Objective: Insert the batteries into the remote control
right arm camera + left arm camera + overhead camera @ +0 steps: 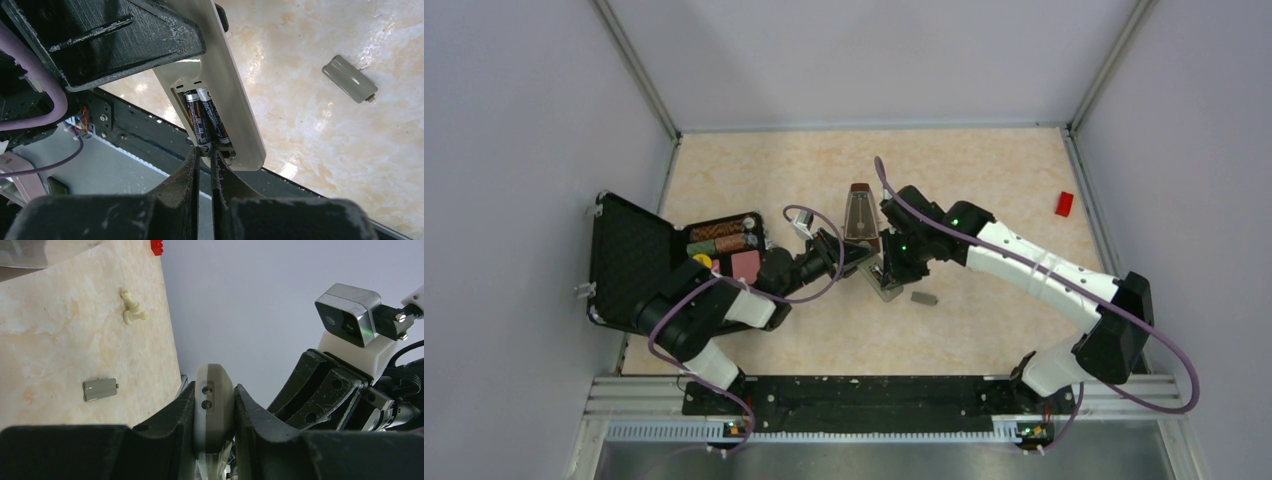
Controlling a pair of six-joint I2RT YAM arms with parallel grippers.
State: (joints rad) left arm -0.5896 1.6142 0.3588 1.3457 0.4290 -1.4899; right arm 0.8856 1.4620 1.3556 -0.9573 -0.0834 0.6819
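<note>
Left pincer (213, 401) clenched on remote control (232, 85), frame centre; right pincer (204, 157) closed, tips at batteries (205, 120) seated in its compartment.

This is a robotics lab test cell: plain pale walls (874, 60) close in three sides of a marble-patterned worktop (984, 180), with aluminium posts (636, 68) in the corners. A cabled left arm (714, 320) and right arm (1034, 265) are bolted to a black base plate (874, 392) at the near edge. Unrelated props lie about: an open black case (629, 255), a metronome (859, 212), a red block (1064, 203) and chess pieces (131, 307).
</note>
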